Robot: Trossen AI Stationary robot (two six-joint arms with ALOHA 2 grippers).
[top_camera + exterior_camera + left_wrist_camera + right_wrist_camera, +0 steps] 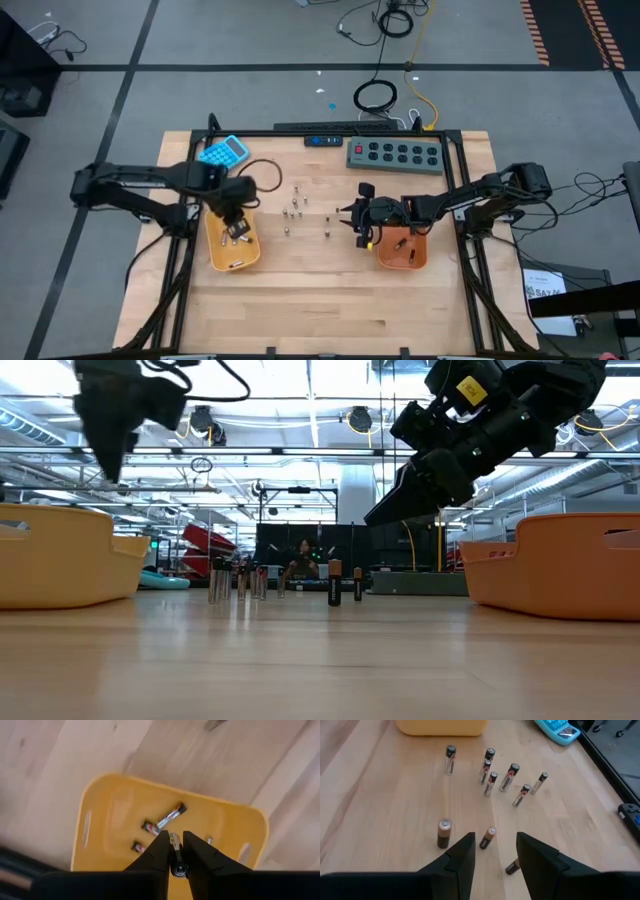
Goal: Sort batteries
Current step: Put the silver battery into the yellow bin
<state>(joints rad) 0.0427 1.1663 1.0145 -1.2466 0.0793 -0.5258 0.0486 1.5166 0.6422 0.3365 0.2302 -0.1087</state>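
Seemingly pinched, a battery point(174, 841) sits between the left hand point(174, 851) fingers (over the yellow tray point(107, 805)).

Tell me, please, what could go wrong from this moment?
1. The left claw holds a battery above the yellow tray; dropped, it might bounce out.
2. The open right claw hovers near standing batteries; it might knock them over, and they could roll.

Pale wood-grain bench point(320, 290) carrying a yellow tray point(232, 248) and, well apart from it, an orange tray point(402, 250), silvery black-capped batteries point(490, 777) and copper-and-black ones point(444, 833) between the trays, blue calculator point(223, 152), grey power strip point(394, 155).
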